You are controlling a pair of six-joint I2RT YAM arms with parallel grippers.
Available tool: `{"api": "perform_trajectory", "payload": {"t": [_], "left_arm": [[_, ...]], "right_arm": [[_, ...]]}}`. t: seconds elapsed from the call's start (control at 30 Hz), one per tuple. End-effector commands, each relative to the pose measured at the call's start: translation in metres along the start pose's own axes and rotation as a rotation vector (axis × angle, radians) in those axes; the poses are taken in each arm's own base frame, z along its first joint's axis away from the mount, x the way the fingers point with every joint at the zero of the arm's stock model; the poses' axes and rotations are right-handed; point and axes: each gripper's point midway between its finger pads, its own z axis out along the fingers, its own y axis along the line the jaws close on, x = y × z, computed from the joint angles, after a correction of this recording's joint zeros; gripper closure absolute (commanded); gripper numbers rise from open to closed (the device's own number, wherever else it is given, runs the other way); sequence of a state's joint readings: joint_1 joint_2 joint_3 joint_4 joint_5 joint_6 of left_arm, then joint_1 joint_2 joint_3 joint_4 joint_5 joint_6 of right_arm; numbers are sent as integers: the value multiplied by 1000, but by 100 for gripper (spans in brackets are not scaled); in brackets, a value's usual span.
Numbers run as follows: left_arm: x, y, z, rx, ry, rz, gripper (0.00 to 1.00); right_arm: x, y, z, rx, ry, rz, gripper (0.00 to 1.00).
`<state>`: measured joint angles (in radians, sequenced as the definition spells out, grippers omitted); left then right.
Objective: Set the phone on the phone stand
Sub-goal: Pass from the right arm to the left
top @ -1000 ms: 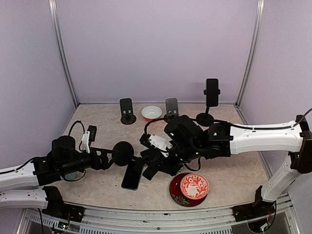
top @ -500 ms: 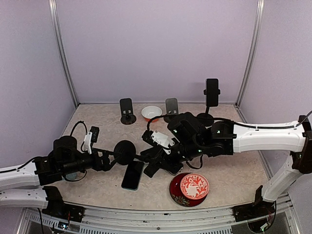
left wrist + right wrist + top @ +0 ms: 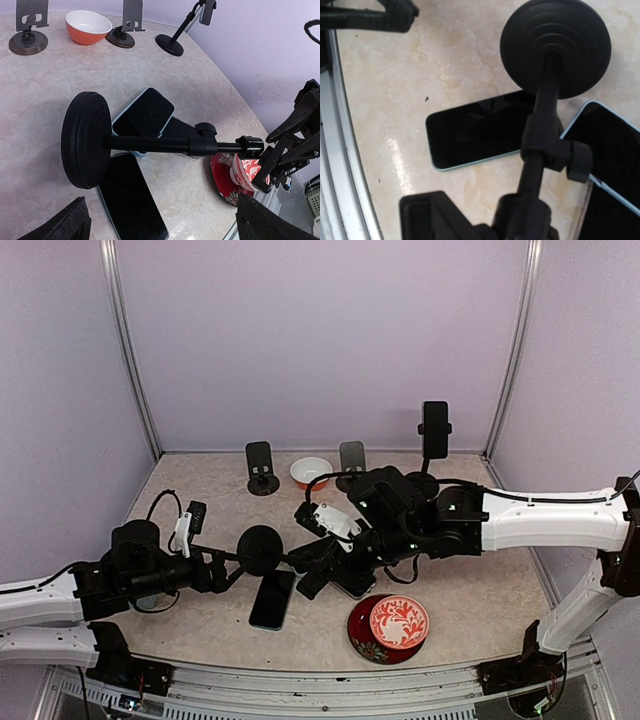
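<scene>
Centre frame, the right gripper (image 3: 312, 563) clamps the black round-based phone stand (image 3: 259, 545) by its pole, tipped sideways; set it upright first. Lower left, the left gripper (image 3: 224, 570) gapes empty near the flat black glass-faced phone (image 3: 272, 598).

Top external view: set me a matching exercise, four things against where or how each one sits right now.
1. black stand
2. mounted phone
3. orange bowl
4. red patterned bowl

A. on a dark red plate near the front edge
B. at the back, between two small stands
C. pole sideways, gripped by the right gripper
D. clamped upright on the tall stand, back right

Pairs: 1-C, 2-D, 3-B, 4-A.
</scene>
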<state>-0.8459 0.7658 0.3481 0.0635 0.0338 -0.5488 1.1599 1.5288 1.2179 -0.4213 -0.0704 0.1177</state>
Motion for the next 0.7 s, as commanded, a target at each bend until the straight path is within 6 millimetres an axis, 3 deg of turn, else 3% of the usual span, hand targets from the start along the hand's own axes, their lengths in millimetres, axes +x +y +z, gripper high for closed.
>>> {"api": "perform_trajectory", "payload": {"t": [0.0, 0.67], "left_arm": [[4, -3, 3, 26, 7, 16, 1], [9, -2, 4, 29, 14, 5, 1]], "right_arm": [[-45, -4, -26, 16, -180, -11, 95], [-59, -1, -26, -14, -229, 18, 95]]}}
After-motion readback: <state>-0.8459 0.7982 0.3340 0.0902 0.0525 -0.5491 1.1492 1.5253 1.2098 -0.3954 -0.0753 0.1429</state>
